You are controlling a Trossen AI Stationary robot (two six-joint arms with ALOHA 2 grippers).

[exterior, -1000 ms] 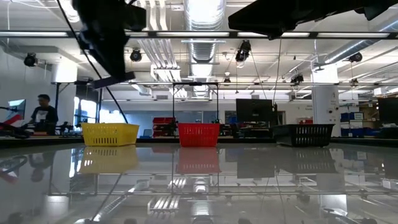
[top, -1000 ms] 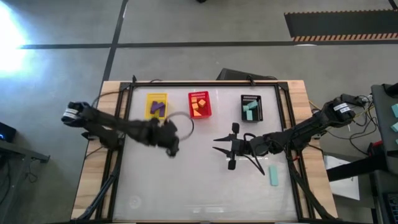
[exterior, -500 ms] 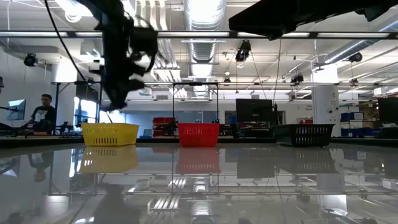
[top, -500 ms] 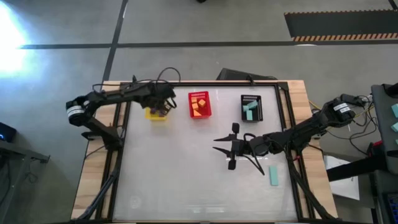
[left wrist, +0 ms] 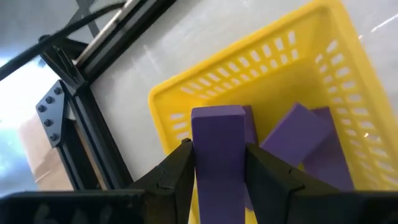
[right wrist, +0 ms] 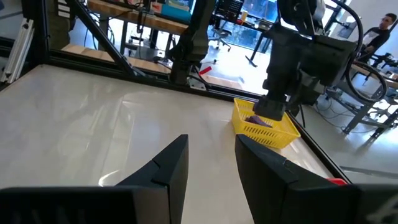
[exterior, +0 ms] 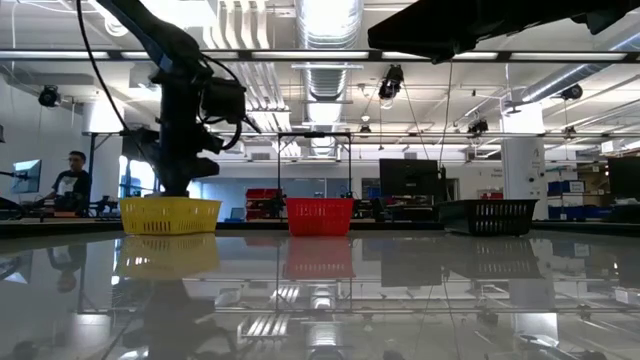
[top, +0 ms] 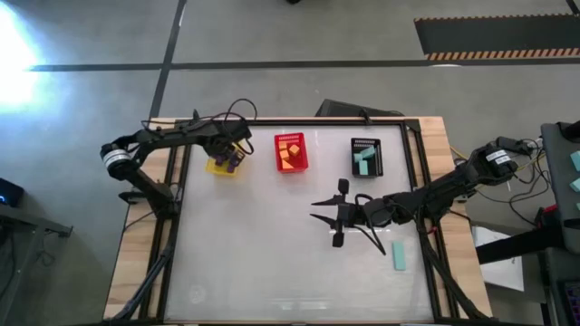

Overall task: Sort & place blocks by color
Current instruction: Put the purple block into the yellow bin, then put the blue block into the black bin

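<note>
- Purple block [left wrist: 218, 149] sits upright between the two dark fingers [left wrist: 176, 174] of the left end effector [top: 234, 159], which is closed on it from both sides; the block's upper end stands clear above the fingertips.
- The left end effector hangs over the yellow basket [top: 217, 167] at the far left of the bench [top: 272, 263], and the held block is right above the basket's inside.
- More purple blocks [left wrist: 298, 134] lie tilted in the yellow basket, just behind and beside the held one; whether it touches them cannot be told.
- In the low view the left arm comes down onto the yellow basket [exterior: 170, 215], its end effector at the rim.
- The red basket [top: 291, 152] stands to the right of the yellow one, with orange blocks [top: 290, 156] in it, well apart from either end effector.
- The black basket [top: 366, 158] stands further right and holds teal blocks [top: 364, 161].
- One teal block [top: 399, 254] lies alone on the bench near its right edge, beside the right arm and in front and to the right of the right end effector [top: 339, 217].
- The right end effector hovers over the middle of the bench with its fingers [right wrist: 163, 168] apart and nothing between them; the teal block on the bench is near it but not touched.
</note>
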